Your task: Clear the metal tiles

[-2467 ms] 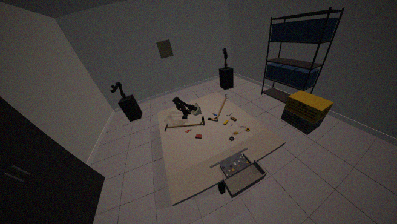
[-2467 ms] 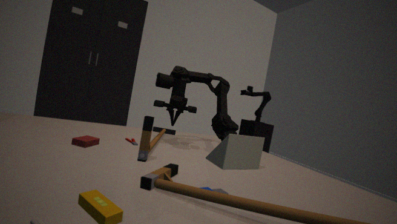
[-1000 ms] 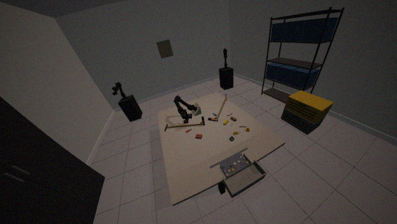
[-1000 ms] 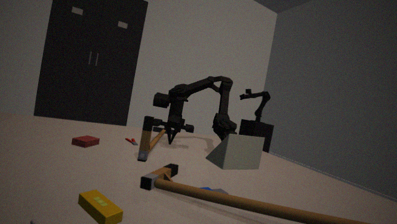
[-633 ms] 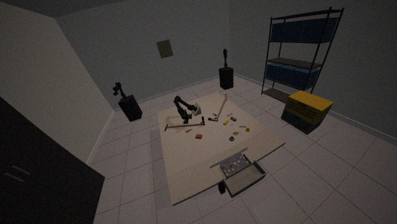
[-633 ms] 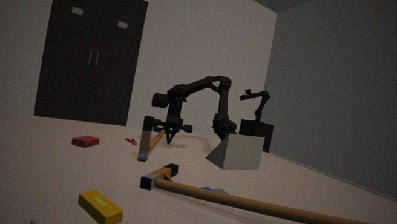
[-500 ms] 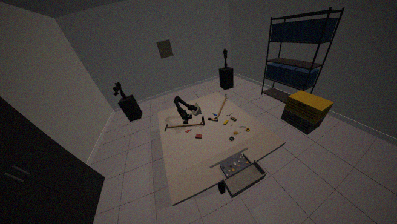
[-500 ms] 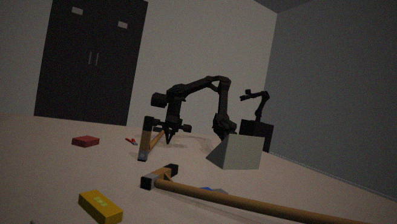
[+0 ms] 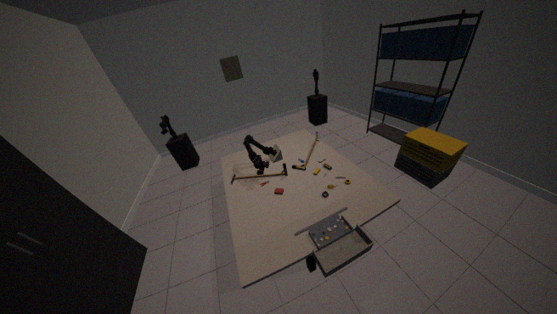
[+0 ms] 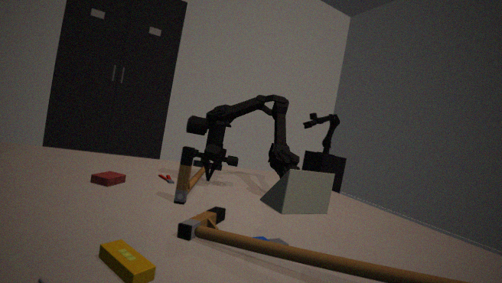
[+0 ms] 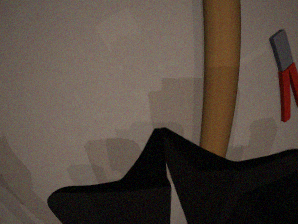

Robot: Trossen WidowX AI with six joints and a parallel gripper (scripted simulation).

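My gripper (image 9: pixel 260 172) (image 10: pixel 208 179) (image 11: pixel 160 133) is shut and empty, low over the table beside the wooden handle of a long tool (image 9: pixel 272 174) (image 10: pixel 197 178) (image 11: pixel 221 75). That tool lies on the table with a crosspiece at each end; in the wrist view its handle runs past the right finger. A second long wooden-handled tool (image 9: pixel 312 149) (image 10: pixel 306 257) lies farther off. Which one is the scraper I cannot tell for sure. The steel bench plate (image 9: pixel 319 227) holds several small tiles. The catch box (image 9: pixel 349 260) adjoins its far side; no tiles can be made out in it.
Red-handled pliers (image 9: pixel 264 183) (image 10: pixel 166 178) (image 11: pixel 285 95) and a red block (image 9: pixel 278 191) (image 10: pixel 108 178) lie near the first tool. A pale wedge (image 10: pixel 306 193) stands by the arm's base. A yellow block (image 9: pixel 317 171) (image 10: pixel 126 260) and a grey rail (image 9: pixel 318 222) beside the plate also show.
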